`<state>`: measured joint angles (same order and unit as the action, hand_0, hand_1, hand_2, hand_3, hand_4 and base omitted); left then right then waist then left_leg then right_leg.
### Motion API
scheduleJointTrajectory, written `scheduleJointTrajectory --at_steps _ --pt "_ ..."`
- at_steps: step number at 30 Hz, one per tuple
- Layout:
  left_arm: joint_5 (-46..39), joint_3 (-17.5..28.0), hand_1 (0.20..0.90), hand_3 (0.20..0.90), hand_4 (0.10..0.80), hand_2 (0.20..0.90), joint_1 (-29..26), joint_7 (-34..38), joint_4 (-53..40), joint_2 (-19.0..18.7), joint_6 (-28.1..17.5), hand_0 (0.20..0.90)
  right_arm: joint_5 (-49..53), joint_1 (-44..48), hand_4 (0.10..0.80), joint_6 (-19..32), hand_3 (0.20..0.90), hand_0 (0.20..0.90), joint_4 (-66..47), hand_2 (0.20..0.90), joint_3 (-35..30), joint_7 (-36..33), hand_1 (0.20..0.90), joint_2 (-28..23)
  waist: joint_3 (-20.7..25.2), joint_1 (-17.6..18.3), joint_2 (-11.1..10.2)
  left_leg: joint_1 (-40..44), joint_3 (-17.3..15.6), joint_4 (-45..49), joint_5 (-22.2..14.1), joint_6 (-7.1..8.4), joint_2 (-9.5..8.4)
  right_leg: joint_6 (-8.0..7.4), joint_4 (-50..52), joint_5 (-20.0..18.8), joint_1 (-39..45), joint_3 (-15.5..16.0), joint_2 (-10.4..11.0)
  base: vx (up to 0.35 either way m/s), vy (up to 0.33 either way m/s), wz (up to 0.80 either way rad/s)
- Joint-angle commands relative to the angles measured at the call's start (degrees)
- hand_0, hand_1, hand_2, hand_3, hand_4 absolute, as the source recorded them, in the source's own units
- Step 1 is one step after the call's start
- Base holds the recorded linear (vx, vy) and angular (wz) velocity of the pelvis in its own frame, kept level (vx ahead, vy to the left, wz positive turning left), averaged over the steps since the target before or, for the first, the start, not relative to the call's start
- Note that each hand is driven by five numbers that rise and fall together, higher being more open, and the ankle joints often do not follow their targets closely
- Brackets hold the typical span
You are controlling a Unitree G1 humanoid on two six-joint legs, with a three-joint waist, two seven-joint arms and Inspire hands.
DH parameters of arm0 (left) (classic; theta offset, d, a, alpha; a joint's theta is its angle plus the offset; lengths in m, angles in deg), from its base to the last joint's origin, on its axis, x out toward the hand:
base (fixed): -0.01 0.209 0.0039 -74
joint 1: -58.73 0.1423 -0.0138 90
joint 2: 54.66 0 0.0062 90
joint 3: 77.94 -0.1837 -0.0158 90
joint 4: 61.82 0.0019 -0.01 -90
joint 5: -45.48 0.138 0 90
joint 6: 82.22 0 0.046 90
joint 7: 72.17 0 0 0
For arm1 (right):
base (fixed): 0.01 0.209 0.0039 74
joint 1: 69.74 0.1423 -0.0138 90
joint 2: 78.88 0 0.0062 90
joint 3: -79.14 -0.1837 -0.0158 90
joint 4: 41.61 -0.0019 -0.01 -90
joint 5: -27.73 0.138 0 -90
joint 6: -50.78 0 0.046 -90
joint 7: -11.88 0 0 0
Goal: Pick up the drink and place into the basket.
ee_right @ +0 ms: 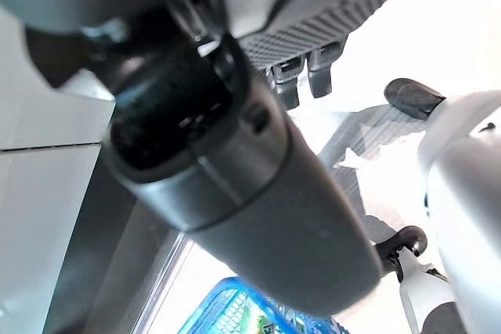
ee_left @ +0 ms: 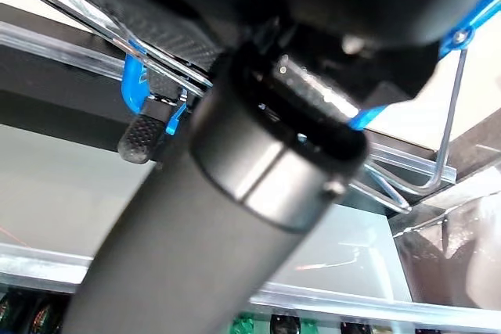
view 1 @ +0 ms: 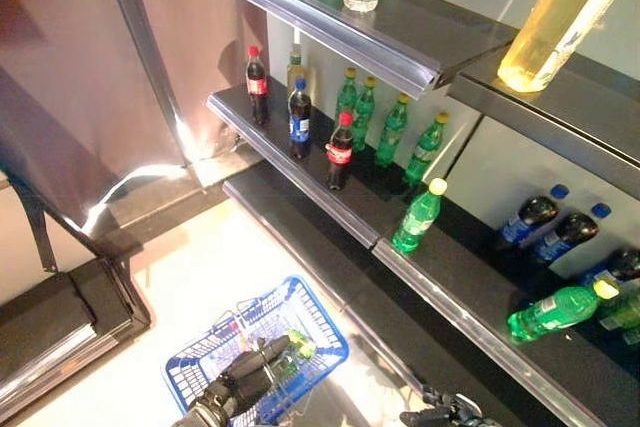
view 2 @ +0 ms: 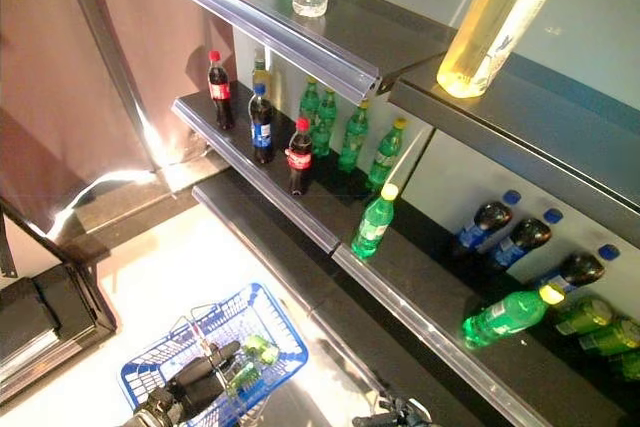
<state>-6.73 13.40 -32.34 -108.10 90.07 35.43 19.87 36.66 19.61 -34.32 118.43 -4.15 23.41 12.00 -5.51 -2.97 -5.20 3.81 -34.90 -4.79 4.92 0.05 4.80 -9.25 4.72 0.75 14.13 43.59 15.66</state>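
With my left robot hand curled round the blue basket handle and a green drink already inside, I judge placing done; right robot hand looks empty, fingers unclear.

I see dark shelves running diagonally beyond my hands, a brown wall behind, and a pale, brightly lit floor below.

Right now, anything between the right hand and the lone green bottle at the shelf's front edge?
Nothing visible. The right hand sits low, below the shelves, holding nothing. The green bottle stands alone at the middle shelf's front edge, nothing in front of it. The left hand holds the blue basket, off to the side.
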Motion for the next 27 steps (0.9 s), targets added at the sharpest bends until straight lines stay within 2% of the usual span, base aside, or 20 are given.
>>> scheduleJointTrajectory --at_steps 1,9,10,11,13,15,16,17,19,20,21,22,24,27 --pt "-1.6 -0.8 0.300 0.200 0.100 0.300 -2.2 -9.1 -5.2 0.9 0.3 0.300 1.2 1.0 0.800 1.8 0.900 0.900 1.1 0.900 -2.1 -0.3 0.900 -0.7 1.5 -0.6 2.9 3.0 -4.7 0.0 -1.2 2.88 3.54 3.89 -0.4 0.1 -5.5 -2.3 -5.4 -0.055 -0.118 -0.10" --pt "-0.6 -2.6 0.300 0.200 0.100 0.300 -3.1 -9.2 -5.6 0.6 0.5 0.300 4.0 0.5 0.800 1.8 0.900 0.900 0.8 0.900 -2.5 0.0 0.900 -0.4 1.4 2.0 2.9 4.4 -5.3 0.8 -1.7 2.91 3.73 4.88 -0.6 0.7 -6.3 -5.0 -7.1 -0.070 -0.159 -0.16" --pt "-0.8 -2.9 0.300 0.200 0.100 0.300 -3.2 -9.2 -5.8 0.7 0.3 0.300 4.2 0.4 0.800 1.6 0.900 0.900 0.7 0.900 -2.4 0.0 0.900 -0.4 1.2 2.3 2.8 4.2 -5.1 2.1 -1.4 3.24 4.19 5.11 -0.7 0.8 -6.4 -5.4 -7.3 -0.054 -0.224 -0.49" --pt "-1.3 -3.3 0.300 0.200 0.100 0.300 -3.2 -9.1 -6.3 1.0 0.4 0.300 4.0 0.4 0.800 1.0 0.900 0.900 0.5 0.900 -2.4 -0.2 0.900 -0.6 0.6 2.5 2.6 2.9 -4.3 7.0 0.4 5.08 6.32 5.82 -1.2 1.3 -6.2 -6.5 -8.1 -0.040 -0.223 -0.37" --pt "-1.6 -3.5 0.300 0.200 0.100 0.300 -3.2 -9.3 -7.0 1.4 0.6 0.300 3.9 0.3 0.800 0.4 0.900 0.900 0.4 0.900 -2.5 -0.4 0.900 -1.0 -0.3 3.0 2.6 1.3 -3.6 11.0 3.5 7.34 9.35 6.62 -1.5 1.7 -6.2 -8.5 -9.1 -0.045 -0.207 -0.45" --pt "-2.3 -3.5 0.300 0.200 0.100 0.300 -3.4 -8.8 -7.6 1.8 1.1 0.300 3.4 0.2 0.800 0.5 0.900 0.900 0.6 0.900 -2.8 -1.0 0.900 -1.3 -1.0 3.8 2.4 0.8 -1.8 13.5 2.2 6.96 9.98 6.96 -1.2 1.9 -6.8 -10.7 -8.9 -0.054 -0.099 -0.66" --pt "-2.1 -3.5 0.300 0.200 0.100 0.300 -3.4 -8.8 -7.8 1.9 1.2 0.300 3.3 0.3 0.800 0.3 0.900 0.900 0.7 0.900 -3.0 -1.3 0.900 -1.4 -1.2 3.7 2.5 0.4 0.5 13.6 1.2 6.50 8.92 6.89 -0.9 1.8 -7.2 -12.0 -9.0 -0.028 -0.003 -0.85" --pt "-2.6 -3.4 0.300 0.200 0.100 0.300 -3.1 -8.2 -7.7 2.5 0.7 0.300 2.3 0.4 0.800 0.4 0.900 0.900 1.0 0.900 -3.3 -1.5 0.900 -1.8 -1.1 3.8 2.8 0.1 3.2 12.3 -0.8 5.50 6.65 6.52 -0.7 1.7 -7.9 -13.9 -8.9 0.001 0.047 -1.04" --pt "-3.3 -3.7 0.300 0.200 0.100 0.300 -2.5 -8.3 -7.7 2.7 0.2 0.300 1.1 0.5 0.800 0.9 0.900 0.900 2.2 0.900 -4.0 -1.3 0.900 -2.6 -0.7 3.9 3.7 0.5 7.4 7.2 -2.5 4.76 3.34 5.67 -1.3 1.2 -8.5 -17.2 -9.2 0.052 0.091 -1.15" --pt "-3.1 -3.7 0.300 0.200 0.100 0.300 -2.3 -8.7 -7.6 2.8 0.1 0.300 1.0 0.4 0.800 1.4 0.900 0.900 2.8 0.900 -4.3 -1.1 0.900 -3.0 -0.4 3.9 4.2 0.9 9.4 4.3 -2.1 5.03 2.35 5.31 -2.0 1.0 -8.4 -18.9 -9.5 0.067 0.057 -1.04" --pt "-2.8 -3.6 0.300 0.200 0.100 0.300 -2.2 -9.0 -7.6 2.8 0.2 0.300 1.3 0.4 0.800 1.4 0.900 0.900 3.0 0.900 -4.4 -1.1 0.900 -3.2 -0.4 3.9 4.3 1.1 9.9 3.5 -1.9 5.10 2.07 5.21 -2.2 1.0 -8.3 -19.3 -9.6 0.106 0.053 -0.80" --pt "-3.1 -3.7 0.300 0.200 0.100 0.300 -1.7 -9.4 -7.6 2.9 -0.3 0.300 1.5 0.5 0.800 1.8 0.900 0.900 3.2 0.900 -4.5 -0.9 0.900 -3.9 -0.4 3.5 5.0 0.7 14.8 1.5 -1.5 5.18 0.05 4.98 -2.8 1.1 -8.3 -22.2 -10.3 0.041 0.038 -0.80" --pt "-4.0 -3.9 0.300 0.200 0.100 0.300 -0.9 -10.0 -7.4 2.8 -1.0 0.300 1.6 1.0 0.800 1.7 0.900 0.900 3.2 0.900 -4.2 -0.8 0.900 -4.5 -0.4 2.8 6.0 -0.3 20.1 0.9 -1.2 4.26 -2.09 5.44 -2.8 0.6 -8.9 -24.9 -11.1 0.059 0.073 -0.99" --pt "-4.5 -3.6 0.300 0.200 0.100 0.300 -0.7 -11.2 -6.8 2.3 -1.1 0.300 1.6 1.5 0.800 1.5 0.900 0.900 2.9 0.900 -4.1 -0.7 0.900 -4.8 -0.1 2.8 6.5 0.8 23.3 0.8 -2.6 3.37 -3.94 5.27 -2.6 0.8 -9.1 -27.1 -11.4 0.087 0.093 -1.09"
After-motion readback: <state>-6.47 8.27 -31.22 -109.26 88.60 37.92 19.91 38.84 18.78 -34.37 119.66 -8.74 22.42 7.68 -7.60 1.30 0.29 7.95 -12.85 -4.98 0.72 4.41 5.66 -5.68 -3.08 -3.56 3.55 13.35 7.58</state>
